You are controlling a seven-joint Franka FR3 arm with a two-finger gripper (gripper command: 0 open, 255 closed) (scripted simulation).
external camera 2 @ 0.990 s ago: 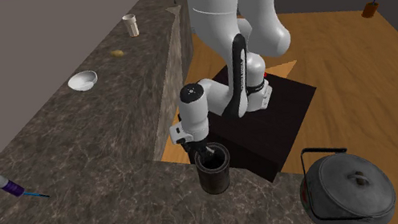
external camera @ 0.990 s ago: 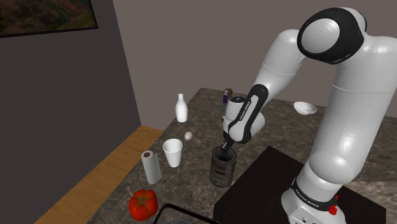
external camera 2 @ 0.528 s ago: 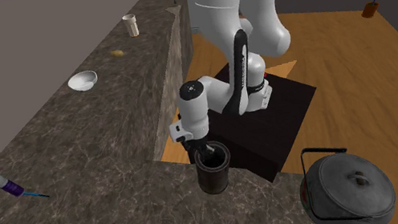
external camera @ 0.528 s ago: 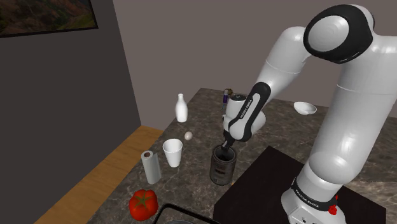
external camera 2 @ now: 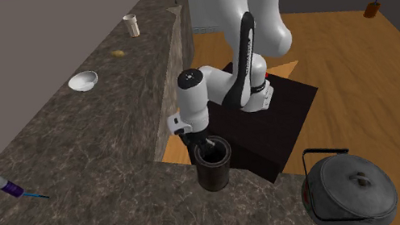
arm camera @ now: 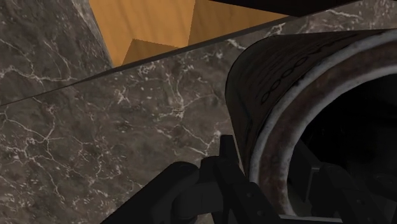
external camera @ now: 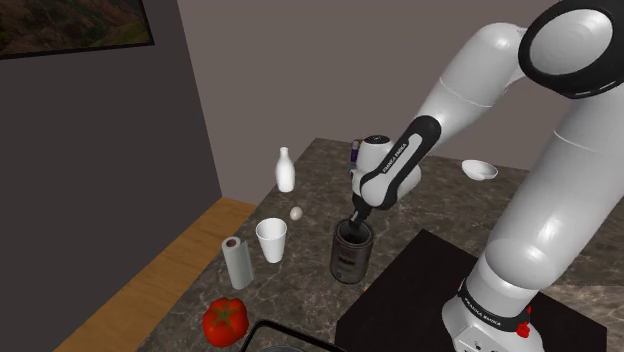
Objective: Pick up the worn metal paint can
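Where the can sits: the paint can is upright at the near edge of the dark marbled bench, just beside my black stand. I cannot tell whether its base rests on the bench or is barely clear of it.
Can's look: dark rust-flecked wall, pale worn rim, no lid, mouth open to the ceiling.
Hand state: my hand comes down from directly above and is closed across the can's wall. One finger presses the outside and the other is down inside the mouth, so I am pinching the rim.
Can from hand: the body lies straight below my fingertips. The pinch sits off centre, on the part of the rim toward the second exterior view's left.
Long axis: vertical, in line with my hand's own line of approach.
What the move turns on: as I judge it, a straight pull upward along that axis. With the grip on one side of the rim, the can's weight may tip it about my fingertips.
Neighbours: a white cup and a paper roll stand apart from the can on the shoulder view's left.
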